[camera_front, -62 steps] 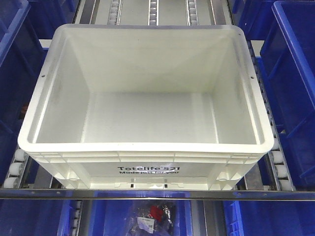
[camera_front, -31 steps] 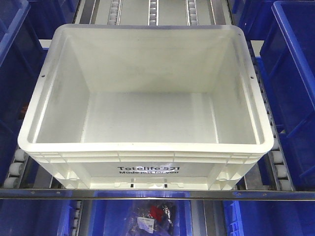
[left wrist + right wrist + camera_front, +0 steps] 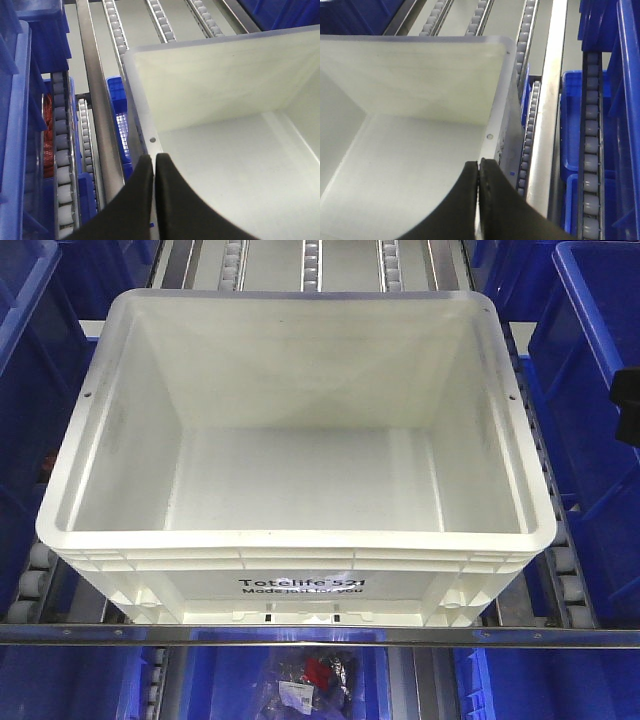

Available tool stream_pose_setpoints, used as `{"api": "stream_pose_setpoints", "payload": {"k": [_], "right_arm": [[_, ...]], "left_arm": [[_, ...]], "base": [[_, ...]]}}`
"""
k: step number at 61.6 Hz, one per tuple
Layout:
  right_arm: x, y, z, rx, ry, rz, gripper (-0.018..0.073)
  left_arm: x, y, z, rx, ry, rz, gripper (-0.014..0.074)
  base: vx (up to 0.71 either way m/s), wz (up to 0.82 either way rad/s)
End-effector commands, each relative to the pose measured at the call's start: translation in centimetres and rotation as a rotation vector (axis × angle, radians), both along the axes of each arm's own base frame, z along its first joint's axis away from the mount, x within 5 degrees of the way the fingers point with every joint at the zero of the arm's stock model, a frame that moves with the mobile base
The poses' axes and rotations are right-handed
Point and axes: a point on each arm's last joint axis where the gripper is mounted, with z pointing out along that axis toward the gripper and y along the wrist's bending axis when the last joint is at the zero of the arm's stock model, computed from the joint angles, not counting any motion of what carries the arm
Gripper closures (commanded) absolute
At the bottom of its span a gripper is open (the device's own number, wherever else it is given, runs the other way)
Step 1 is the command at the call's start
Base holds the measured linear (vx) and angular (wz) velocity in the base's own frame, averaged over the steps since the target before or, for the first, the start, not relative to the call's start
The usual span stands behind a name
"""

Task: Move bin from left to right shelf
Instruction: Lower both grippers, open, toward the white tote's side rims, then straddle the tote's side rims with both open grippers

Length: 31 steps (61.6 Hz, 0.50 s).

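The bin (image 3: 300,540) is a large empty white tote with black "Totelife" print on its front, standing on the roller shelf in the middle of the front view. My left gripper (image 3: 153,157) is shut, its black fingertips lined up over the bin's left rim (image 3: 145,120), just short of a small hole in it. My right gripper (image 3: 479,162) is shut too, its tips over the bin's right rim (image 3: 495,115). Nothing is held between either pair of fingers. Only the right gripper's fingers show in the front view.
Blue bins (image 3: 600,390) flank the white one on both sides (image 3: 25,390). Roller tracks (image 3: 62,150) and metal rails (image 3: 545,125) run alongside. A lower blue bin holds red and black items (image 3: 320,675). My right gripper (image 3: 628,410) pokes in at the front view's right edge.
My right gripper has come into the right edge of the front view. The bin has not moved.
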Motion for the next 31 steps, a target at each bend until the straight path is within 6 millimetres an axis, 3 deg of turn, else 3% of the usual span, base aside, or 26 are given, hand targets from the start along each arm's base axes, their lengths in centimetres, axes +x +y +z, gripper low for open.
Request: {"api": "stream_pose_setpoints", "payload": {"k": [1, 31], "right_arm": [[0.3, 0.0, 1.4, 0.019, -0.081, -0.01, 0.0567], [0.8, 0.0, 1.3, 0.016, -0.077, -0.011, 0.0567]], "left_arm": [[0.4, -0.1, 1.4, -0.038, -0.076, 0.005, 0.0604], [1.5, -0.5, 1.1, -0.066, -0.063, 0.004, 0.0604]], "base": [[0.0, 0.0], [0.0, 0.0]]}}
